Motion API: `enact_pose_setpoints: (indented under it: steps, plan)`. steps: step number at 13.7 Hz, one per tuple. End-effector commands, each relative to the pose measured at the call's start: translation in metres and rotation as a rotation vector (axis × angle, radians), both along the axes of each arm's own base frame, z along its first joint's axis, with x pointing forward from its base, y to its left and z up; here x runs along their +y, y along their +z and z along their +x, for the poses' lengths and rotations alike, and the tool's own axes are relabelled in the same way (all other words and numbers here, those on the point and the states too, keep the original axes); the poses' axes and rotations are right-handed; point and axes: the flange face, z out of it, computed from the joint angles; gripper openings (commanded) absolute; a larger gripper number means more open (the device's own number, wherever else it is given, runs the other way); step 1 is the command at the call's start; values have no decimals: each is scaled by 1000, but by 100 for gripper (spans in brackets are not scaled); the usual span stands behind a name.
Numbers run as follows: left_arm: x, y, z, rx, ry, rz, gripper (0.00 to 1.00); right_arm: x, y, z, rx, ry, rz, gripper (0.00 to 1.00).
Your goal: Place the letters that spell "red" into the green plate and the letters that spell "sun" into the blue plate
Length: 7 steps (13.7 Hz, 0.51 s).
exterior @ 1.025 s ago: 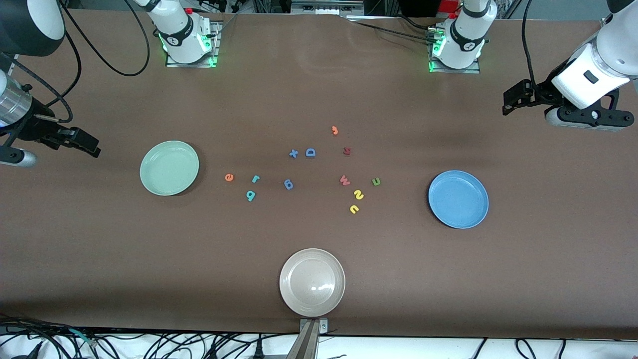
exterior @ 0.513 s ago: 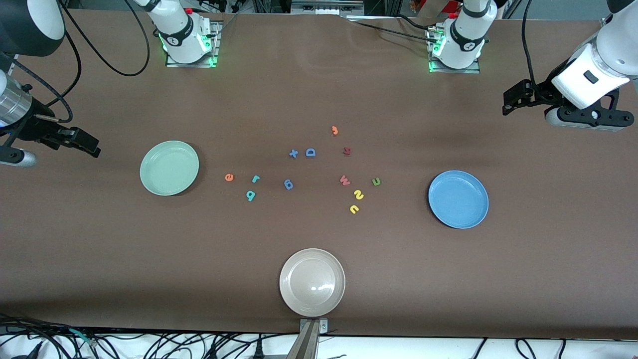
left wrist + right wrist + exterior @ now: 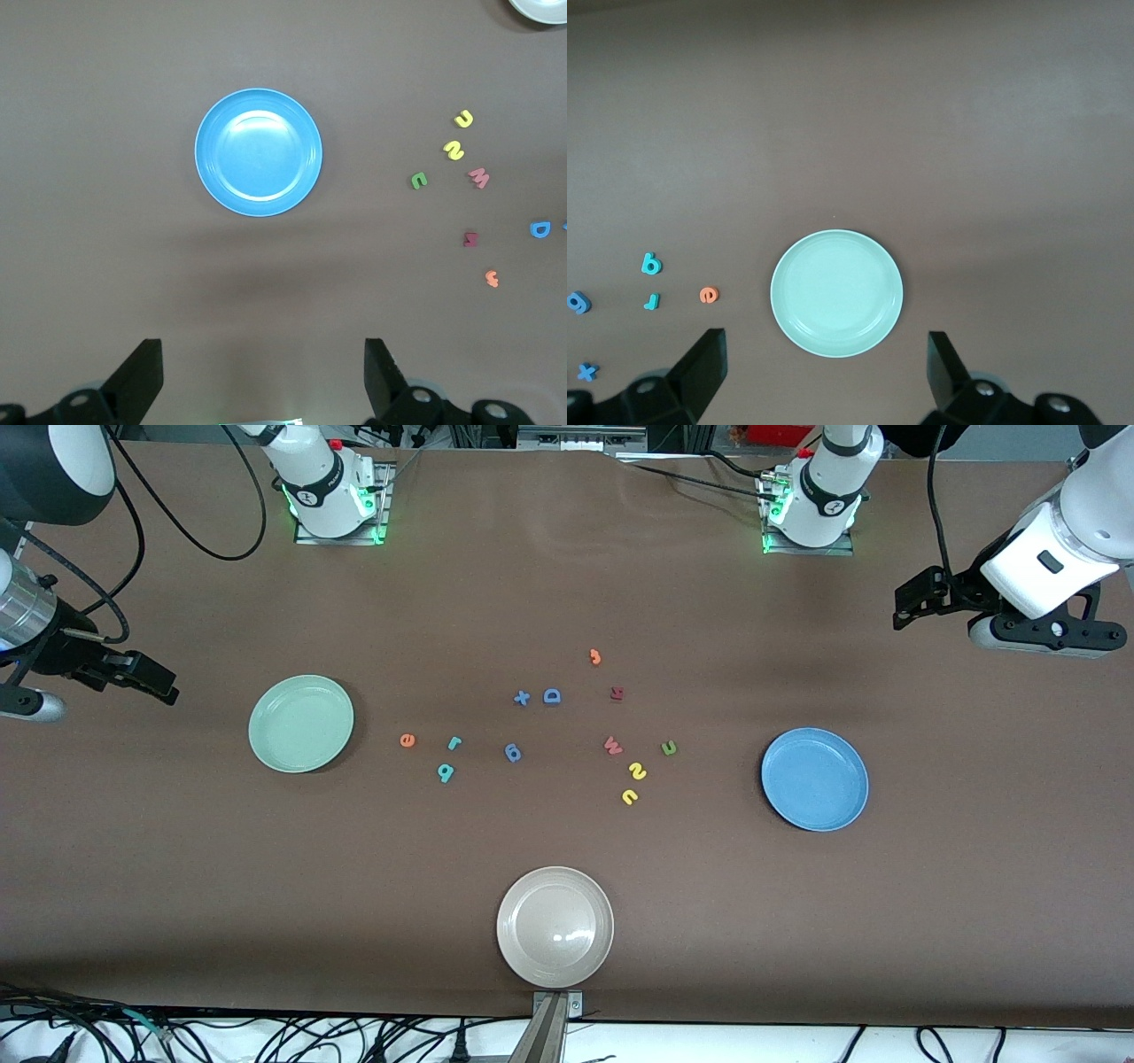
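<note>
A: In the front view, both arms are waiting high at the ends of the brown counter (image 3: 567, 921). The right gripper (image 3: 146, 680) is hanging past the green plate (image 3: 301, 724), the left gripper (image 3: 921, 598) past the blue plate (image 3: 815, 779). Their jaws are hard to read from here.

B: And the letters?

A: All lying flat on the counter between the two plates. Orange e (image 3: 407, 740), teal r (image 3: 454, 742) and teal b (image 3: 446, 772) are sitting toward the green plate; olive n (image 3: 669, 748), yellow s (image 3: 637, 771) and yellow u (image 3: 629, 796) toward the blue one. A beige plate (image 3: 555, 926) is showing whole only here, nearest the camera.

B: The left wrist view?

A: It is looking down on the glossy, empty blue plate, with the left gripper's jaws standing wide and holding nothing. The beige plate is cut off at a corner, and a blue x (image 3: 539, 229) is clipped at the edge.

B: Right wrist?

A: The same there: jaws spread wide, empty, the smooth round green plate bare, the e, r and b beside it. The sun letters are showing only in the other wrist view.
</note>
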Motion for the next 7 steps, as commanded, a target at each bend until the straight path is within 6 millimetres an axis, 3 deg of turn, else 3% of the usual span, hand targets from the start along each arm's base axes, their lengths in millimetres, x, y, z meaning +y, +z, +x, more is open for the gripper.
enact_pose_setpoints:
  steps: [1,7]
  plan:
    - [0,5,4,-8,-22,16,100,3,2,-3,-8,-2,5,100]
    - [0,4,4,-5,-8,17,100,3,1,-3,0,-3,8,100]
